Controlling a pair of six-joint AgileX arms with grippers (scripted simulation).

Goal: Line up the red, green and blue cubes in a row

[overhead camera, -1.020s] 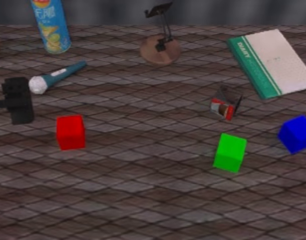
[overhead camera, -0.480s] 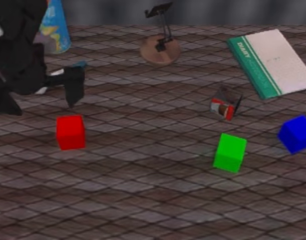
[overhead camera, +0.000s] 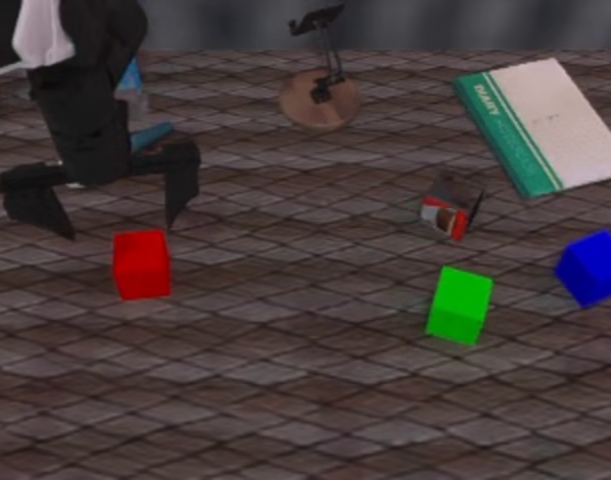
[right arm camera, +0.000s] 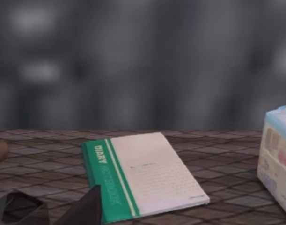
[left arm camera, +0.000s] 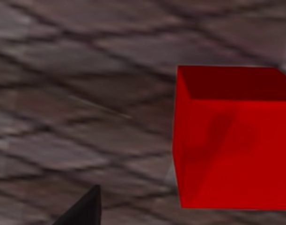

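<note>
The red cube (overhead camera: 141, 264) rests at the left of the table. My left gripper (overhead camera: 117, 228) hangs open just behind it, its two dark fingers (overhead camera: 180, 185) spread wider than the cube and not touching it. In the left wrist view the red cube (left arm camera: 234, 140) fills the right side, beside one dark fingertip (left arm camera: 86, 208). The green cube (overhead camera: 459, 305) sits right of centre and the blue cube (overhead camera: 591, 268) near the right edge. My right gripper is out of the top view; its wrist view shows one dark fingertip (right arm camera: 86, 208), with nothing held.
A red-and-white box with a dark flap (overhead camera: 451, 208) lies behind the green cube. A green-spined diary (overhead camera: 540, 125) lies at the back right and a round wooden stand (overhead camera: 320, 97) at the back centre. A chips can (overhead camera: 133, 80) and a microphone (overhead camera: 150, 135) are partly hidden by my left arm.
My left arm has swung in from the upper left and come down behind the red cube with its fingers spread. The cubes have not moved.
</note>
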